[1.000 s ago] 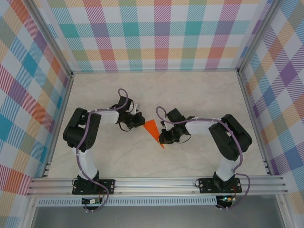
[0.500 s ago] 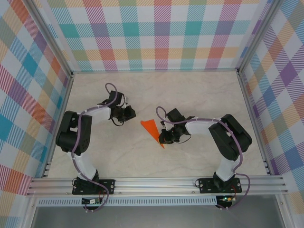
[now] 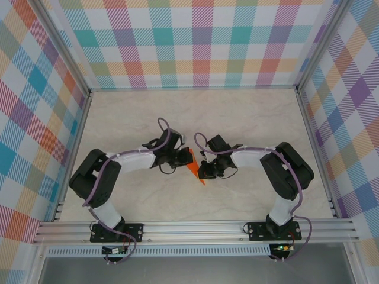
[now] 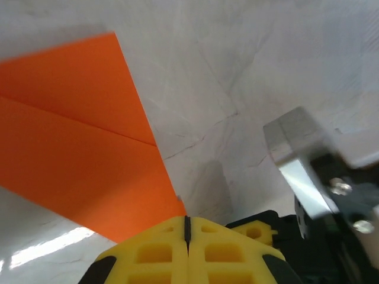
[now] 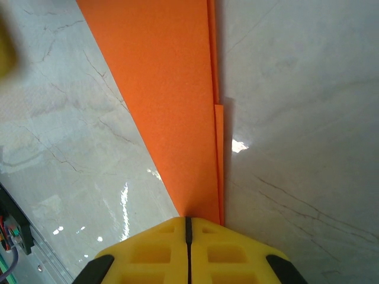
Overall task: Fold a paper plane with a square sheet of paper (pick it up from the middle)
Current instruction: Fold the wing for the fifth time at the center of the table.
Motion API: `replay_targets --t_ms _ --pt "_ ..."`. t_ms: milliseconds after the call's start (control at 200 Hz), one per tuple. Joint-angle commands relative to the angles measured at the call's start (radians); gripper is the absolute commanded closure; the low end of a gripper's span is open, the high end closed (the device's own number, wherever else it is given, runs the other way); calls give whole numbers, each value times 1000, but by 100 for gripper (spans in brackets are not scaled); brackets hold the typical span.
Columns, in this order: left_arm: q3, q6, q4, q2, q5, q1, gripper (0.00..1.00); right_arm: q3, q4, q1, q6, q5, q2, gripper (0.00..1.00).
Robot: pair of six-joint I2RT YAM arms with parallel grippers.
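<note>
Pushing w/ left end effector point(image 4: 187, 222) — pads together — could crumple the paper plane point(image 5: 177, 106) pinned under right end effector point(image 5: 188, 222).

Paper plane point(image 5: 177, 118): orange paper, matt, fine-grained, with sharp creases. Table point(image 5: 296, 118): marble-look top, smooth and glossy, with glare spots. Left gripper point(image 4: 187, 220) and right gripper point(image 5: 188, 220): yellow plastic fingertips, matt. Bracket point(image 4: 299, 154), lower right of the left wrist view: bare metal with a satin sheen. Frame rails point(image 3: 195, 228): silvery metal.
</note>
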Motion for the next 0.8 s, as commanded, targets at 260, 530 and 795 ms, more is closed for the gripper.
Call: replay_targets --t_ms 260,530,795 --pt "63 19 15 133 -58 -17 100 -43 -151 6 -8 97 57 93" --pt "34 108 9 165 -100 54 100 -49 -157 6 -14 106 61 94" --pt "-16 112 80 63 -51 191 100 -50 -152 6 -9 105 73 93"
